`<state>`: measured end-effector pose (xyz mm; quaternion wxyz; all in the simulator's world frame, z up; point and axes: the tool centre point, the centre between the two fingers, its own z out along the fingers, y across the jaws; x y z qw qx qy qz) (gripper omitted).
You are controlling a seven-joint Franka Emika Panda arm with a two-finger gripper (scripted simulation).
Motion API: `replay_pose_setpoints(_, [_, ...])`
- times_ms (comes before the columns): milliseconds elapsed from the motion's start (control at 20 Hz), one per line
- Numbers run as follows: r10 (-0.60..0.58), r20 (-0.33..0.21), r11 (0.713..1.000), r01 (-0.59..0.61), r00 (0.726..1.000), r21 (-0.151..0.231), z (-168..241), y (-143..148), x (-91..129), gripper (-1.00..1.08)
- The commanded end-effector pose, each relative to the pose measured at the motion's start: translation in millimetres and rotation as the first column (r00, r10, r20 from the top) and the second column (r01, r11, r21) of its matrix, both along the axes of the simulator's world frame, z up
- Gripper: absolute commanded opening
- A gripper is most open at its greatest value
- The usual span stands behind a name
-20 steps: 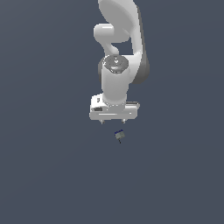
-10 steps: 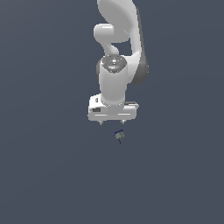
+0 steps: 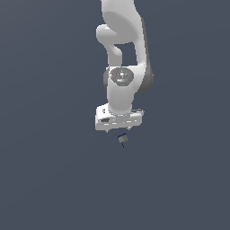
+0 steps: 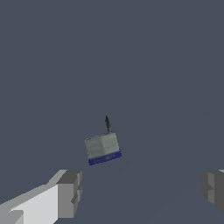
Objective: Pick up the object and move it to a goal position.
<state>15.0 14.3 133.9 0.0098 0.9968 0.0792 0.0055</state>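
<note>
The object [image 3: 122, 139] is a tiny grey-green block with a dark blue edge and a thin black stem, lying on the flat dark grey surface just below the white arm's hand. In the wrist view the object [image 4: 103, 147] lies ahead of the fingers, apart from both. My gripper [image 4: 142, 190] is open, with one grey fingertip [image 4: 70, 192] and the other fingertip [image 4: 214, 189] spread wide and nothing between them. In the exterior view the gripper [image 3: 119, 129] hangs right above the object, its fingers barely showing under the hand.
A plain dark grey surface [image 3: 54, 179] fills both views. No other objects or edges show.
</note>
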Motion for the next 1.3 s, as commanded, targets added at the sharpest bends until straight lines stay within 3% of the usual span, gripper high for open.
replay_pose_setpoints(0, [0.053, -0.005, 0.999, -0.053, 0.999, 0.002, -17.2, 8.3, 0.2, 1.00])
replay_pose_setpoints(500, [0.213, -0.012, 0.977, -0.213, 0.977, 0.017, -68.5, 34.5, -2.0, 1.00])
replay_pose_setpoints(900, [0.217, -0.014, 0.976, -0.217, 0.976, 0.018, -75.6, 35.4, -2.8, 1.00])
replay_pose_setpoints(1250, [0.221, -0.013, 0.975, -0.221, 0.975, 0.018, -107.7, 35.9, -3.8, 1.00])
